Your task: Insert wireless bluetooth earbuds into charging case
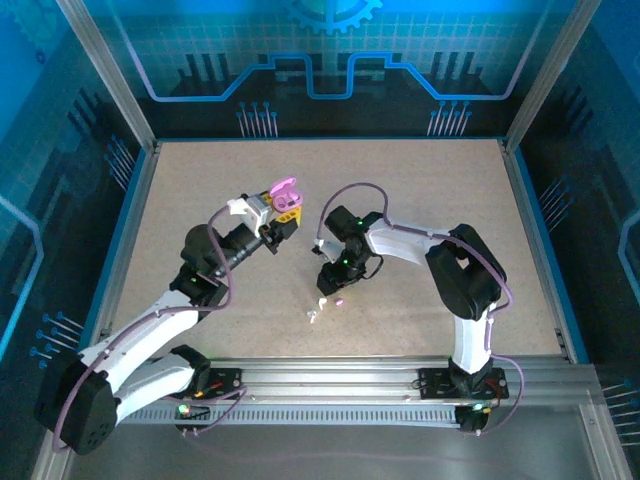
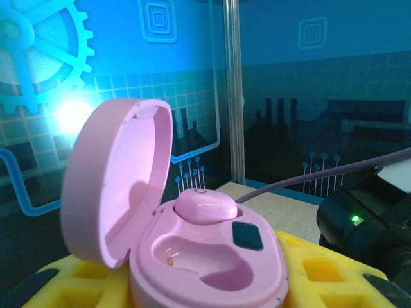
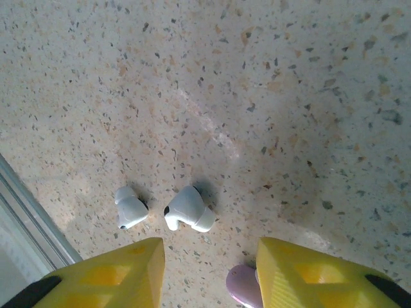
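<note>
Gaping pink case [image 2: 270,263], one pink earbud [image 2: 205,206] inside

Speckled beige table [image 3: 289,96], on it a white earbud [image 3: 130,207], second white earbud [image 3: 189,210], pink earbud [image 3: 241,285].

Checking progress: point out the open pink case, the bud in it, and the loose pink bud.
open pink case [image 2: 115,186], left wrist view, inside of its lid.
bud in the case [image 2: 205,206], left wrist view, its glossy top.
loose pink bud [image 3: 239,285], right wrist view, its rounded end.

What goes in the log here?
left gripper: holding open pink case | right gripper: open near pink earbud | white earbuds: on table
</note>
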Controlling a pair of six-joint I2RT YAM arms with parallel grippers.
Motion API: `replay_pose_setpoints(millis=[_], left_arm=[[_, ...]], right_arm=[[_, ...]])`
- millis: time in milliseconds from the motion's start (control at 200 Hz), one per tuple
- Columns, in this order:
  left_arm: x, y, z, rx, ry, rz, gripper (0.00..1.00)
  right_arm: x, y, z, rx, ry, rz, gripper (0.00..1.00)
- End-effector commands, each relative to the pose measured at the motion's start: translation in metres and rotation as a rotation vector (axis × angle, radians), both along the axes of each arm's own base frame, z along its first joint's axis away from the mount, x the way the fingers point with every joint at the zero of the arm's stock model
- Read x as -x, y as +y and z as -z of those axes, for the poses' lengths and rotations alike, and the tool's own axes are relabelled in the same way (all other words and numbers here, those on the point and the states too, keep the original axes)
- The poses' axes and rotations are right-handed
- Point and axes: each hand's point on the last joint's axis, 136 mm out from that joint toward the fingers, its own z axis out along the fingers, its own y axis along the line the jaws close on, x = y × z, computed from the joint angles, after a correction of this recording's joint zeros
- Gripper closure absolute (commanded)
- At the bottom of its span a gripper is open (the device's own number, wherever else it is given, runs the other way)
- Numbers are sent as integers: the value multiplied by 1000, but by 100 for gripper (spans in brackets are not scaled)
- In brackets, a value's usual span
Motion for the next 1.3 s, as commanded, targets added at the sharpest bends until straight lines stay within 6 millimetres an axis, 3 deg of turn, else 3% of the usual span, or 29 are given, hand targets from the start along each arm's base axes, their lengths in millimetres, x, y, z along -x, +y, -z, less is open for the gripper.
replay_pose_setpoints(millis=[0, 405, 1296], left_arm=[[1, -1, -3, -2, -20, -2, 65], [0, -1, -2, -3, -15, -2, 65], [-2, -2, 0, -1, -10, 1, 65]], right_arm=[[7, -5, 12, 6, 55, -6, 57], [11, -15, 21, 47, 80, 26, 59], [34, -27, 8, 139, 67, 19, 61]])
